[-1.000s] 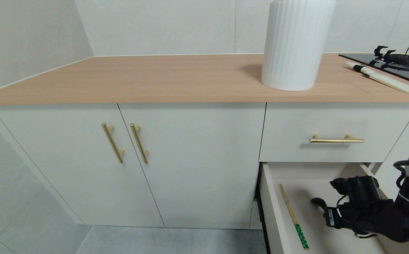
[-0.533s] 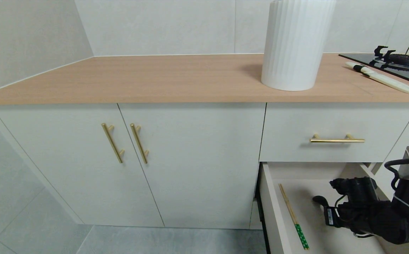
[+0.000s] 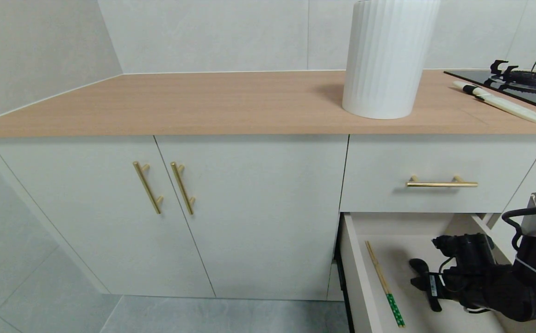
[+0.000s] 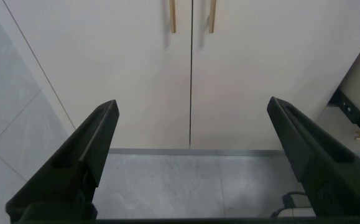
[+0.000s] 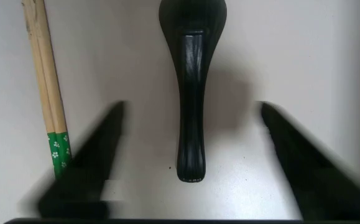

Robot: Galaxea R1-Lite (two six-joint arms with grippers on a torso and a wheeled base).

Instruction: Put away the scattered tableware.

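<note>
In the head view a black spoon (image 3: 420, 268) lies on the floor of the open lower drawer (image 3: 349, 259), right of a pair of wooden chopsticks (image 3: 383, 286) with green patterned ends. My right gripper (image 3: 435, 290) hangs low over the spoon's handle, open. From the right wrist view the spoon (image 5: 192, 93) lies free between the spread fingers of the right gripper (image 5: 192, 171), with the chopsticks (image 5: 46, 93) beside it. A white knife (image 3: 497, 101) rests on the countertop by the hob. My left gripper (image 4: 192, 168) is open and empty, facing the cabinet doors (image 4: 192, 68).
A tall white ribbed container (image 3: 383, 60) stands on the wooden countertop (image 3: 194, 101). A black gas hob (image 3: 527, 83) sits at the far right. The upper drawer (image 3: 441, 171) above the open one is closed, with a gold handle (image 3: 441, 184).
The right gripper's fingers have spread and let go of the spoon; its handle now shows lying on the drawer floor. The chopsticks have not moved.
</note>
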